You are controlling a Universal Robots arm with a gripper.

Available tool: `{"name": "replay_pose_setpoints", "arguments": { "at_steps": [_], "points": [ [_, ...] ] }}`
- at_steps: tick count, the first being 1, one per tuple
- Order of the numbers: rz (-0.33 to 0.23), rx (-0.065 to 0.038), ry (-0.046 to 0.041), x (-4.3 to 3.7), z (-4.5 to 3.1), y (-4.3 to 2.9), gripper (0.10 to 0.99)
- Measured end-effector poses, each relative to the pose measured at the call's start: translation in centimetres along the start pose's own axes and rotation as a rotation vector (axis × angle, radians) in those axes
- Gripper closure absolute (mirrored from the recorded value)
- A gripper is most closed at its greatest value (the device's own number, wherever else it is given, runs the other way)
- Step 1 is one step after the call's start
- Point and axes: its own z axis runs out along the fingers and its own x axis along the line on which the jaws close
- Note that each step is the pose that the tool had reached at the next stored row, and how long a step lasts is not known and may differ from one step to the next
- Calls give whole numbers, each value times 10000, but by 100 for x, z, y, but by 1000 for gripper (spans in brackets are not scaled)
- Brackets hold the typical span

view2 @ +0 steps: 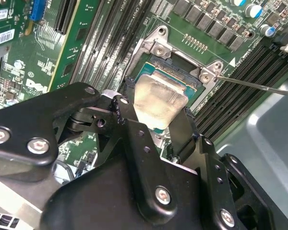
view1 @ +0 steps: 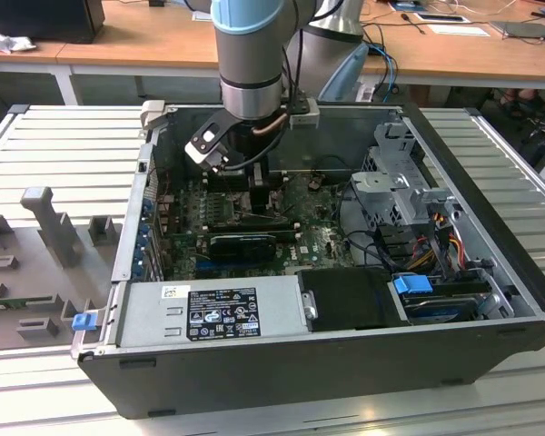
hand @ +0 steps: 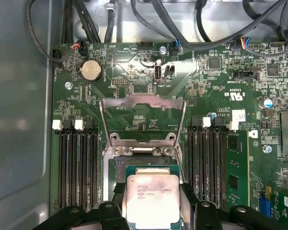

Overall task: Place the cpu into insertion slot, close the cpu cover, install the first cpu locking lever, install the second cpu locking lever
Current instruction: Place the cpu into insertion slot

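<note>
The cpu (hand: 151,199), a pale silvery square chip, sits between my gripper's (hand: 152,213) black fingers (hand: 110,211), which are shut on its two sides. It hangs over the insertion slot (hand: 149,168), whose dark socket and metal rim (view2: 156,48) show past the chip's far edge; I cannot tell whether the two touch. In the second wrist view the cpu (view2: 158,103) looks tilted above the socket. The cpu cover (hand: 143,100) stands flipped open beyond the slot, green board showing through its window. A thin locking lever (view2: 259,85) sticks out beside the socket. In the exterior view my gripper (view1: 245,182) reaches down into the open computer case.
Long black memory slots (hand: 77,167) flank the socket on both sides. A coin battery (hand: 91,70) and cable bundles (hand: 192,28) lie beyond the cover. In the case, a power supply (view1: 209,309), a black card (view1: 245,243) and a drive cage (view1: 400,182) surround the board.
</note>
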Motion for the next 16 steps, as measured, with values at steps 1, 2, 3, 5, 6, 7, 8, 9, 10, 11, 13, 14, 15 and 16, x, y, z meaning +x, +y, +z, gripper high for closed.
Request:
{"name": "replay_pose_setpoints", "arguments": {
  "at_steps": [1,2,3,5,6,7,8,9,10,11,13,14,15,16],
  "points": [
    [0,0,0,7,0,-15,557],
    [0,0,0,18,1,-33,557],
    [0,-1,0,32,4,-44,557],
    [0,-1,0,62,23,-55,557],
    [-1,-1,1,78,36,-56,557],
    [-2,0,0,91,46,-57,557],
    [-1,-1,0,107,63,-59,557],
    [-1,-1,-2,113,79,-60,557],
    [-4,0,-10,114,98,-60,557],
    [-4,0,-15,114,121,-47,557],
    [4,0,-16,114,138,-1,557],
    [15,-1,-16,114,141,-1,557],
    [53,-2,-20,114,146,-1,557],
    [73,-2,-21,114,151,-1,557]
  ]
}}
